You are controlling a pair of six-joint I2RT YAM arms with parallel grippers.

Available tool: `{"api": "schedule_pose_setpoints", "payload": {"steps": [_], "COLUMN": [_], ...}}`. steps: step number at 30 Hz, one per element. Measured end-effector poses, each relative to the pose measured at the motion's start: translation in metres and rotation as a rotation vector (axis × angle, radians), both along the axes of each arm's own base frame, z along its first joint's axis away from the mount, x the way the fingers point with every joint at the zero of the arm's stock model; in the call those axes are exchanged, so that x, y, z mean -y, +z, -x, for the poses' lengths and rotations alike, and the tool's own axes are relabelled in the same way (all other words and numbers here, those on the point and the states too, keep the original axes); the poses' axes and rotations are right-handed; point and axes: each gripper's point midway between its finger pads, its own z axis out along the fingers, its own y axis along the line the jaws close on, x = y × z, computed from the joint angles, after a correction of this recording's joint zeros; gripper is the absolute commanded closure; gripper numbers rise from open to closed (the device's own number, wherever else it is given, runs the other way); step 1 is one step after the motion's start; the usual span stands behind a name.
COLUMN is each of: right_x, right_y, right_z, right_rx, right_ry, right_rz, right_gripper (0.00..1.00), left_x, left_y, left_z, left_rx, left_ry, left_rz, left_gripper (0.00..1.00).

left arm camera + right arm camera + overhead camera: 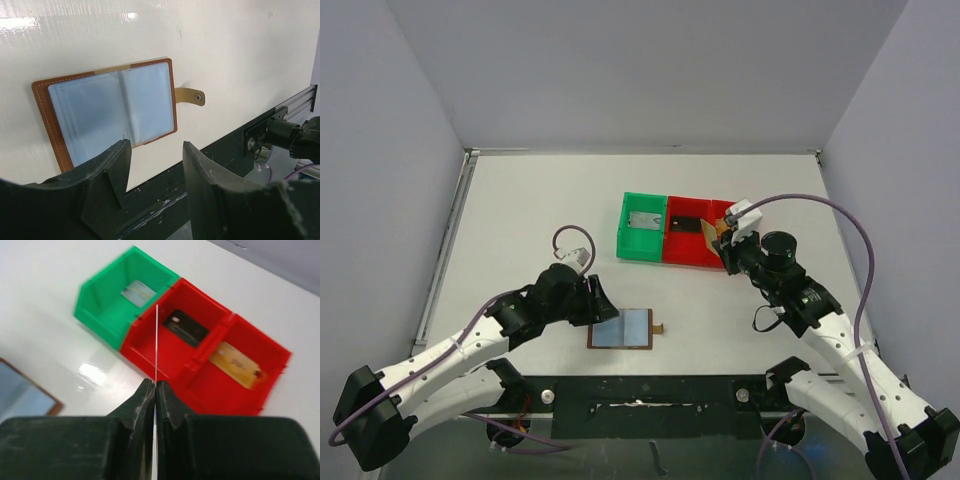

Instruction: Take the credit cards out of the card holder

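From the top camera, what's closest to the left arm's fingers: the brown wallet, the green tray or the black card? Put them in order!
1. The brown wallet, lying open just right of the left fingers.
2. The green tray, farther back on the table.
3. The black card, in the red tray next to the green one, farther right still.

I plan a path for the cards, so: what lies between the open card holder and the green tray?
Nothing. In the top view the white table between the card holder and the green tray is bare.
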Motion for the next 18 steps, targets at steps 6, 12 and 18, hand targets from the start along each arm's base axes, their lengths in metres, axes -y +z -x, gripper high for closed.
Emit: {"api": "schedule_pose_setpoints", "payload": {"steps": [6,12,18], "right_x": [0.055,0.096,0.099], "right_y": [-0.021,-0.064,-0.058], "right_z": [-0.045,-0.071,-0.085], "right_rx": [0.091,0.041,0.132], "right_ry": [-0.094,-0.022,0.058], "right_rz": [0.459,0.739,0.815], "right_gripper": [1.0,1.0,1.0], "left_x": [-0.005,-0.008,-0.009], "left_y": [0.001,-0.002,-0.004], "left_z": [0.001,-0.001,-0.006], "left_rx": [-0.002,-0.009,-0.017], "left_ry": [0.016,0.031,0.035], "left_rz": [-0.006,-0.02,-0.041], "left_gripper": [0.55,0.54,0.53]}}
